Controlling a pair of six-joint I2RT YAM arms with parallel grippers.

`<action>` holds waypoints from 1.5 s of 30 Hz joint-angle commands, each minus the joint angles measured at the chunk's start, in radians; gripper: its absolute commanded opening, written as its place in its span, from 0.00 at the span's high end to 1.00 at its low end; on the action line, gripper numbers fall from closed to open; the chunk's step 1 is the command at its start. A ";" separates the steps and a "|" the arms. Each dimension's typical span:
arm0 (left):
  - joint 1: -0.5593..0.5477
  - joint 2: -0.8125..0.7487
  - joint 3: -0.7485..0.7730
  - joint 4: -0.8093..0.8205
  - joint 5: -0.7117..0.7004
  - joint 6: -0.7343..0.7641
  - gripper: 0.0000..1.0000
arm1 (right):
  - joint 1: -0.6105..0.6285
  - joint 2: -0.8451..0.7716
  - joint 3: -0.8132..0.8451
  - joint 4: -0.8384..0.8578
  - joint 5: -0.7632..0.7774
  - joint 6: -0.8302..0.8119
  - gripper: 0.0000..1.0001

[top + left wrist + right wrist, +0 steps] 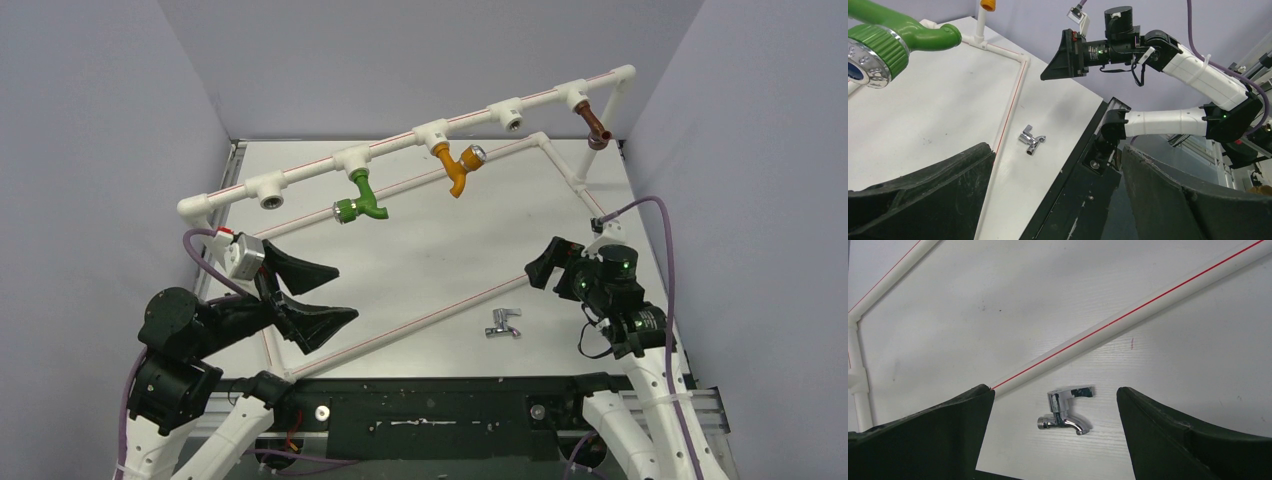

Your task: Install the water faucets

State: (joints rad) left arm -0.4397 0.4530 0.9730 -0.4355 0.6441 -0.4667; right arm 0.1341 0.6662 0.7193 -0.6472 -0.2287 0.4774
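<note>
Along the white plastic pipe rail, left to right: the first outlet is an open socket, unfitted. The second carries the green tap and the third the orange tap. The fourth outlet is again bare. The fifth, at the rail's right end, holds the brown tap. Judged: three of five positions filled, two outstanding. The chrome faucet is polished metal with a flat lever handle and a short bent spout. It lies on its side on the matt white tabletop, well in front of the rail and unheld. The left gripper, in front of the rail's left end, has its jaws spread wide and empty. The right gripper, in front of the rail's right half, is likewise spread and empty, and its wrist view frames the faucet between the rough-edged black fingers.
</note>
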 commanded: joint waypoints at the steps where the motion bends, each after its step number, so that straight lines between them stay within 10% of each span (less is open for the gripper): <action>1: -0.005 -0.011 -0.007 -0.007 -0.015 0.017 0.03 | 0.041 0.000 -0.009 0.001 0.031 0.029 0.01; 21: -0.011 0.038 -0.040 -0.047 -0.005 0.070 0.03 | 0.563 0.301 -0.120 0.145 0.505 0.305 0.13; 45: -0.022 0.023 -0.047 -0.063 0.016 0.068 0.03 | 0.649 0.585 -0.205 0.322 0.542 0.369 0.45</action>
State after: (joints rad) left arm -0.4568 0.4862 0.9257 -0.5285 0.6380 -0.3969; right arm 0.7742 1.2400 0.5282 -0.3859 0.2657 0.8219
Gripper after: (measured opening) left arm 0.974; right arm 0.558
